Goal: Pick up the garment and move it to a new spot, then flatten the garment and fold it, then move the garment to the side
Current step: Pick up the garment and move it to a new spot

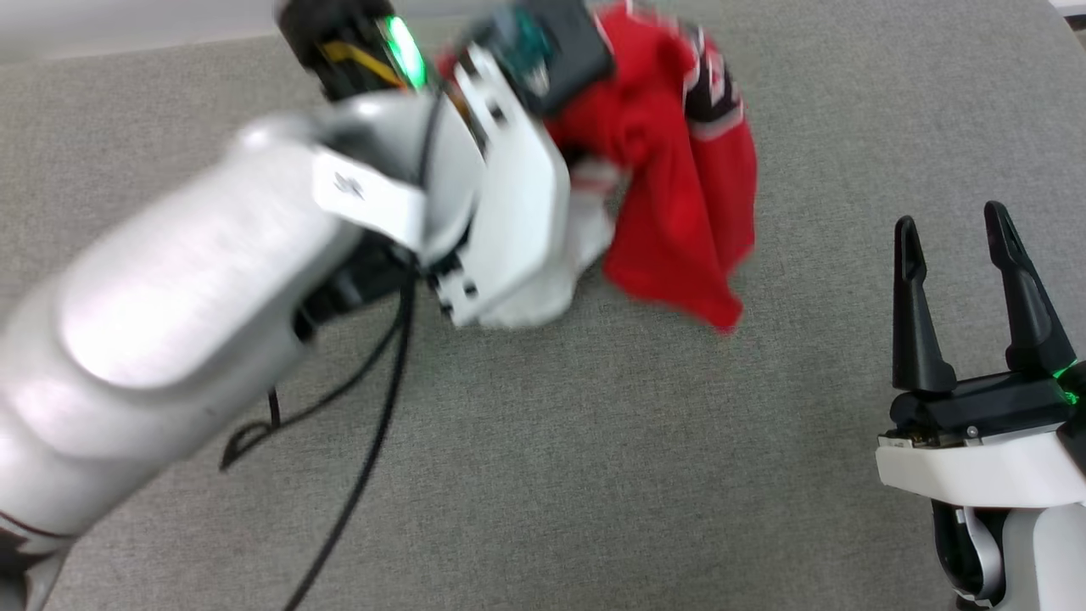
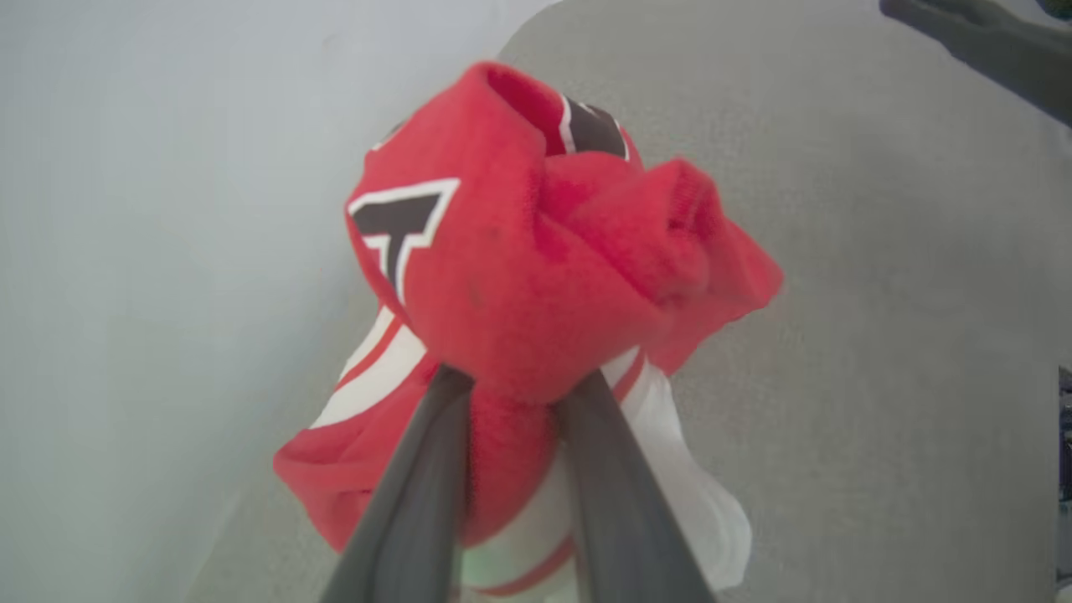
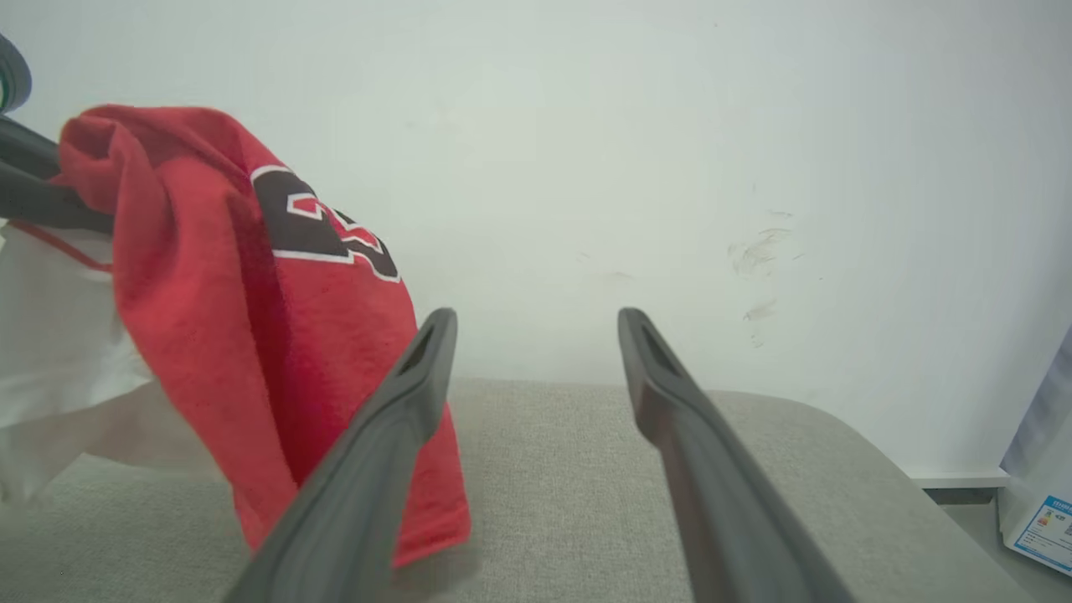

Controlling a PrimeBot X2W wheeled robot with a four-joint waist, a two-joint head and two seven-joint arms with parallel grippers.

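left wrist view: left gripper [image 2: 519, 381] is clamping a bunched red fold of the garment [image 2: 519, 276].
garment: is hanging above the grey surface [image 1: 543, 475], twelve o'clock in head view.
right gripper [image 1: 954, 255]: fingers are standing apart, holding nothing, four o'clock.

Grey fabric surface [image 1: 594, 475] against a plain, lightly scuffed white wall [image 3: 670, 167]

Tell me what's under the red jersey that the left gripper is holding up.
Under the garment lies the grey cushioned surface. The hanging cloth covers the patch directly beneath it. The left gripper pinches a bunched fold that buries its tips.
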